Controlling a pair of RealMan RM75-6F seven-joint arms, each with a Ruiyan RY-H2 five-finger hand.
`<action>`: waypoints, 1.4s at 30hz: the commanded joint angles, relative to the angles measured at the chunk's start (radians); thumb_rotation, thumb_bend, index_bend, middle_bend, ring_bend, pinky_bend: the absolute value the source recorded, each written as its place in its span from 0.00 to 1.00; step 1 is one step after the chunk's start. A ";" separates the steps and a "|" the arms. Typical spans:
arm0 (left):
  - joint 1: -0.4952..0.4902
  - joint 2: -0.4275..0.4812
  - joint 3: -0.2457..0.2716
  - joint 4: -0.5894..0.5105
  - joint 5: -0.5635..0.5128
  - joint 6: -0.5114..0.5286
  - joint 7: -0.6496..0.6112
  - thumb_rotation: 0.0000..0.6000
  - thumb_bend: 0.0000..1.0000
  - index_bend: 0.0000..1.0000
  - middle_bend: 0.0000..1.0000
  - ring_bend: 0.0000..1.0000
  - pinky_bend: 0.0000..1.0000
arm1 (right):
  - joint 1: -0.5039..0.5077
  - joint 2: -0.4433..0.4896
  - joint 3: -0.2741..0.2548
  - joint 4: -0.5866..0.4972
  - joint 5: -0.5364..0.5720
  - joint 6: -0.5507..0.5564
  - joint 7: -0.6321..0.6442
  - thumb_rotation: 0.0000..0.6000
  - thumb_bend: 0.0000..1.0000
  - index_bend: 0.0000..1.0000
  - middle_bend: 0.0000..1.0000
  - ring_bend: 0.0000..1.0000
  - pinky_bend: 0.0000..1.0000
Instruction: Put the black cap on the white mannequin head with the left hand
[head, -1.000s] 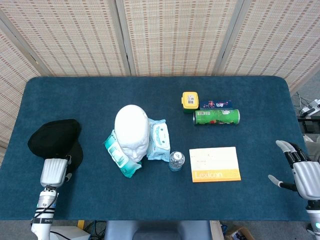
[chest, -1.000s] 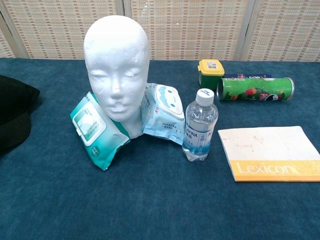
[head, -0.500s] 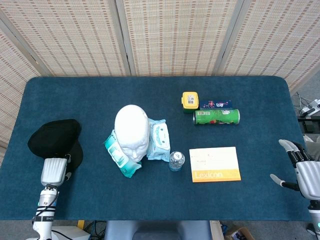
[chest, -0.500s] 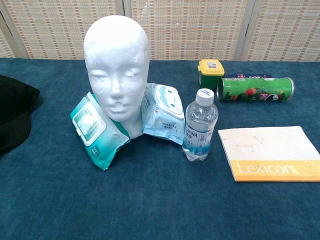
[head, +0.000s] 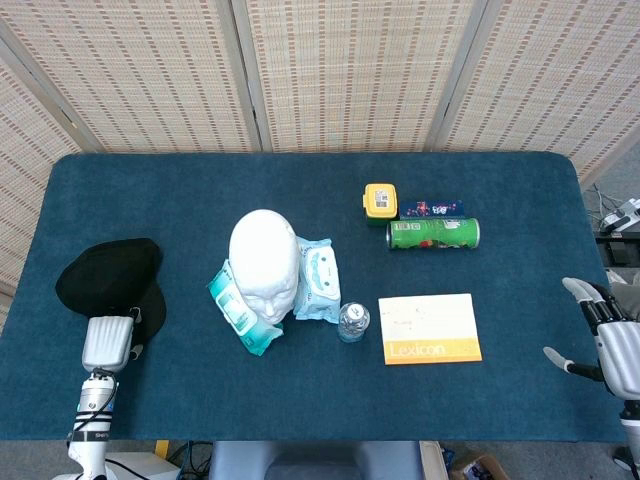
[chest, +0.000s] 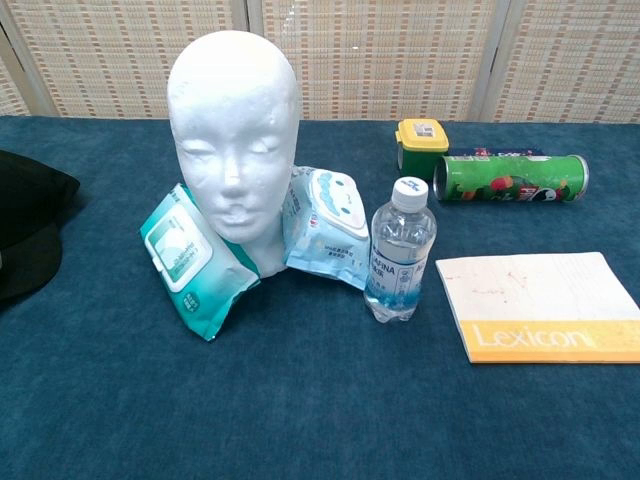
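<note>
The left hand (head: 107, 343) lay at the near left of the tabletop (head: 300, 190), its back toward the head camera and its fingers reaching under the near edge of the black cap (head: 112, 280); whether it gripped the cap I could not tell. The cap rested flat on the blue cloth, well to the left of the white mannequin head (head: 264, 262), which stood upright and bare near the middle. Two wipe packs leaned against the head, a teal one (head: 238, 313) on its left and a pale blue one (head: 317, 278) on its right. Just beside those stood a water bottle (head: 352, 321), then a Lexicon book (head: 429, 328). Farther back lay a green can (head: 433, 234) and a yellow box (head: 381, 201). The right hand (head: 612, 335) hung off the right edge, fingers spread and holding nothing.
</note>
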 joint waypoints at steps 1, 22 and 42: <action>-0.003 -0.013 -0.004 0.023 -0.001 0.001 -0.009 1.00 0.09 0.45 0.75 0.42 0.60 | 0.000 0.000 0.000 -0.001 0.000 0.000 -0.001 1.00 0.00 0.05 0.17 0.14 0.40; -0.003 -0.115 -0.037 0.244 0.030 0.112 -0.133 1.00 0.09 0.46 0.75 0.43 0.60 | 0.002 -0.002 -0.001 -0.004 -0.002 -0.005 -0.012 1.00 0.00 0.05 0.18 0.14 0.40; -0.008 -0.186 -0.079 0.421 0.043 0.199 -0.333 1.00 0.09 0.42 0.54 0.27 0.55 | 0.001 -0.003 -0.001 -0.005 -0.003 -0.004 -0.017 1.00 0.00 0.05 0.19 0.14 0.40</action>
